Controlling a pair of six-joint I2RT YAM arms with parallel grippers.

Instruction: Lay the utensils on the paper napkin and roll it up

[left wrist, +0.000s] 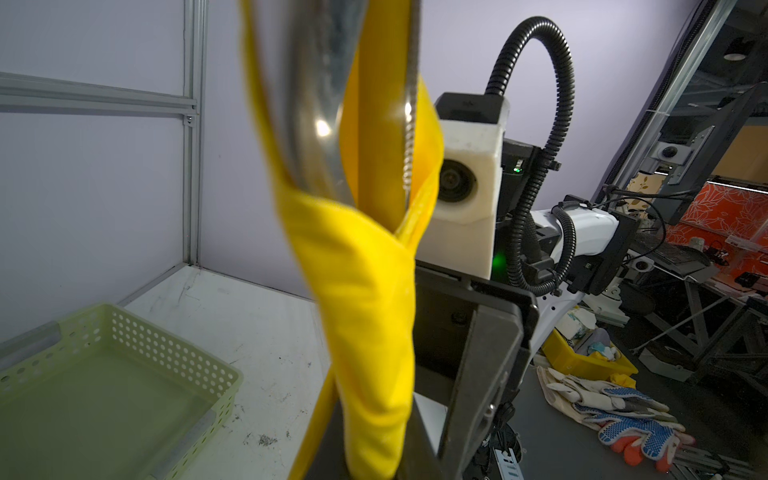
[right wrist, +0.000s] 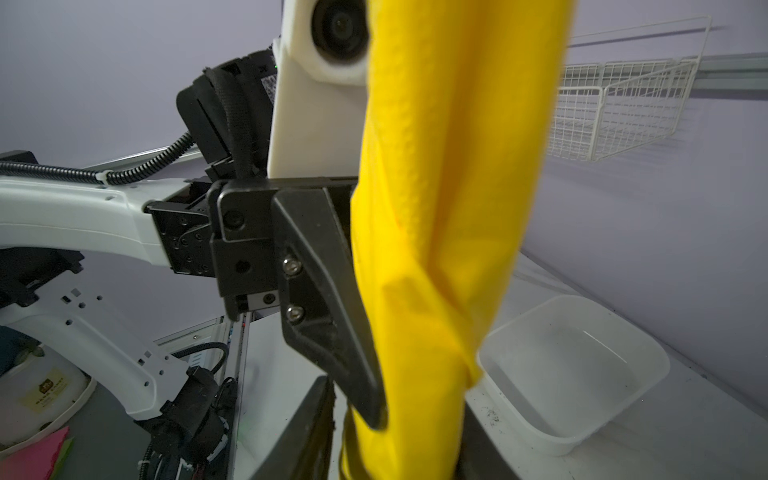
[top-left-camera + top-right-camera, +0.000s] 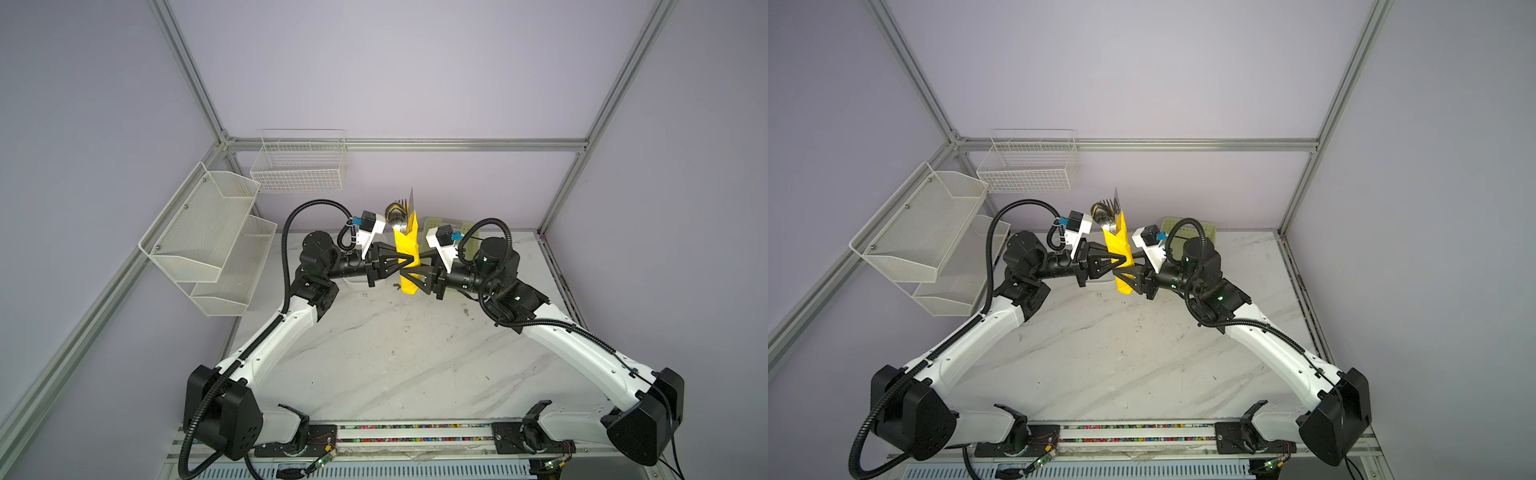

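Observation:
The yellow paper napkin [image 3: 406, 257] [image 3: 1120, 257] is rolled around the utensils and held upright in the air between both arms. Silver utensil heads [image 3: 397, 214] [image 3: 1104, 214] stick out of its top; the handles are hidden inside. The left wrist view shows the spoon bowl [image 1: 320, 104] and a serrated knife edge [image 1: 409, 124] inside the roll [image 1: 365, 311]. My left gripper [image 3: 409, 261] [image 3: 1127, 261] [image 1: 374, 457] is shut on the roll's middle. My right gripper [image 3: 405, 275] [image 3: 1116, 275] [image 2: 386, 457] straddles the roll [image 2: 436, 208] just below, open, one finger standing apart.
A pale green perforated basket [image 3: 432, 222] [image 1: 104, 374] sits at the back of the marble table [image 3: 395, 353]. A white plastic tub [image 2: 582, 374] lies on the table under the left arm. A wire basket [image 3: 299, 166] and mesh shelves [image 3: 208, 232] hang on the left walls.

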